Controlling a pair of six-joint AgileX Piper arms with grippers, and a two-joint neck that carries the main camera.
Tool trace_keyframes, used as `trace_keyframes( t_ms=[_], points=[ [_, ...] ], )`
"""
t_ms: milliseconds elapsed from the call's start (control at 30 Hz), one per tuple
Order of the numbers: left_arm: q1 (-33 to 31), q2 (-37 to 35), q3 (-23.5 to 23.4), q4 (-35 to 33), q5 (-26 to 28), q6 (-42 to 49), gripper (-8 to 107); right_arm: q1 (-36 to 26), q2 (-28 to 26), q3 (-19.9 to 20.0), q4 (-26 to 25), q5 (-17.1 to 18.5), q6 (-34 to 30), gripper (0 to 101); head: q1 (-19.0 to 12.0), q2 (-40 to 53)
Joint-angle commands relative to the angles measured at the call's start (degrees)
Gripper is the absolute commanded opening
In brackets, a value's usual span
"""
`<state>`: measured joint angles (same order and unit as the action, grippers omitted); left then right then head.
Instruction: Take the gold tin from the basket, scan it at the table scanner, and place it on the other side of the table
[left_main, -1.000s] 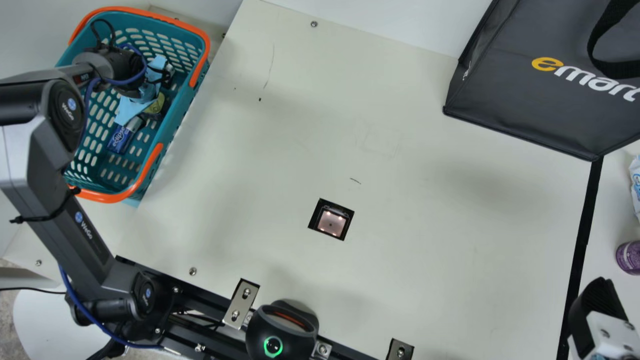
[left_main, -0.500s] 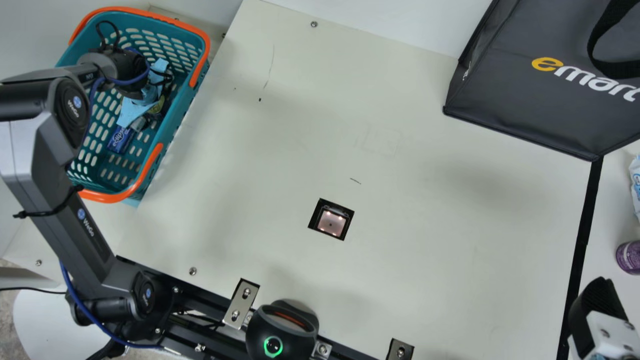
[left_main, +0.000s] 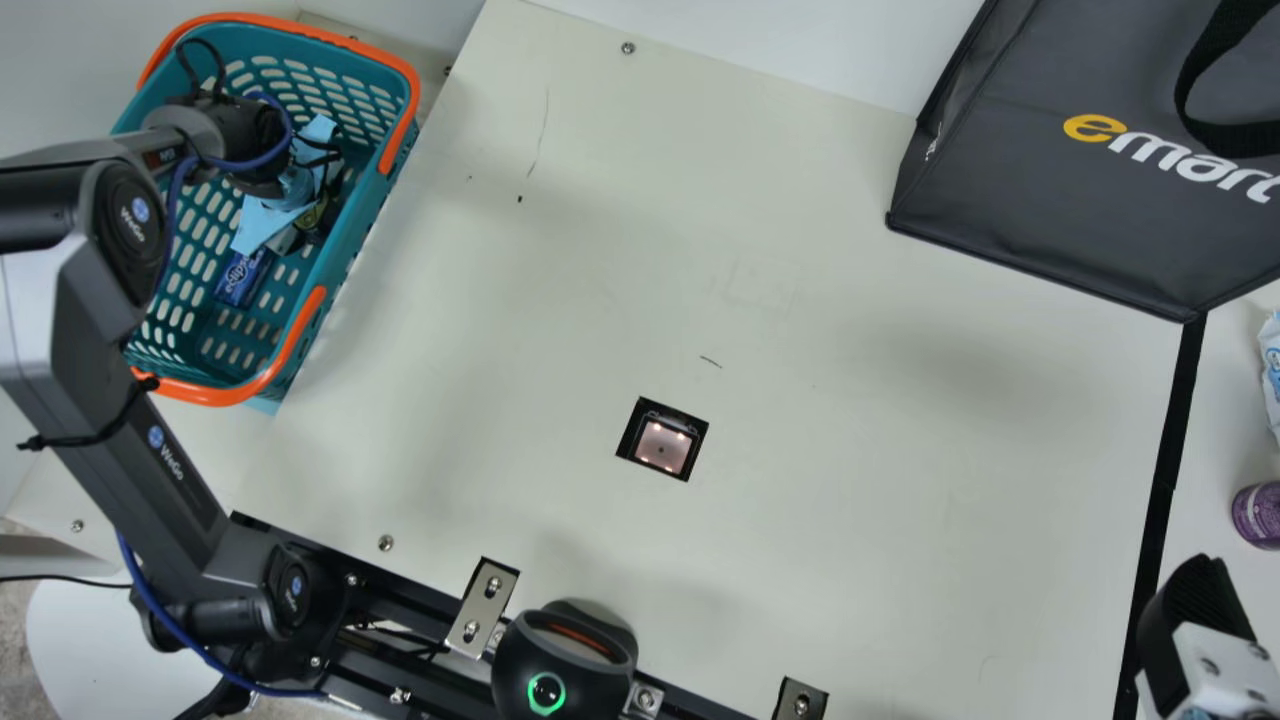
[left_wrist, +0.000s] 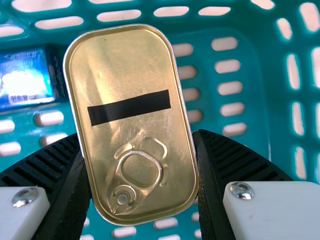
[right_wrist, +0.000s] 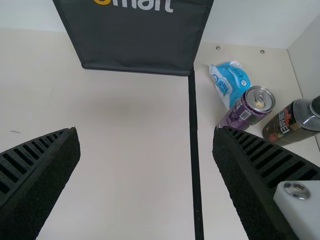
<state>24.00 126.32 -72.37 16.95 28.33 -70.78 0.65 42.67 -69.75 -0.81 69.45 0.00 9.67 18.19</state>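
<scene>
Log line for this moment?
left gripper: closed on gold tin inside basket | right gripper: open, empty | next: likely lift, scan

Lettering stands on the dark bag, blue box, purple can, dark bottle, blue-white packet and left arm.

There's a dark bag, packet, purple can, bottle and perhaps a blue box.

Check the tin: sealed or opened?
Sealed: in the left wrist view, the tin has an unbroken lid, and its pull ring lies down against it.
</scene>
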Motion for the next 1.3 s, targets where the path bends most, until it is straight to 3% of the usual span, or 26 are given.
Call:
trace_keyframes(
  t_ms=[0, 767, 1267],
  points=[
    [-0.1, -1.2, 0.5, -1.3, 0.1, 1.3, -8, 0.0, 0.0, 0.0, 0.0, 0.0, 0.0, 95, -1.7, 0.2],
    [-1.3, -13.7, 5.2, -10.9, 3.4, 12.2, -8, 0.0, 0.0, 0.0, 0.0, 0.0, 0.0, 95, -1.7, 0.2],
    [0.0, -22.2, 2.4, -17.6, 12.3, 33.3, -8, 0.0, 0.0, 0.0, 0.0, 0.0, 0.0, 95, -1.7, 0.2]
  ],
)
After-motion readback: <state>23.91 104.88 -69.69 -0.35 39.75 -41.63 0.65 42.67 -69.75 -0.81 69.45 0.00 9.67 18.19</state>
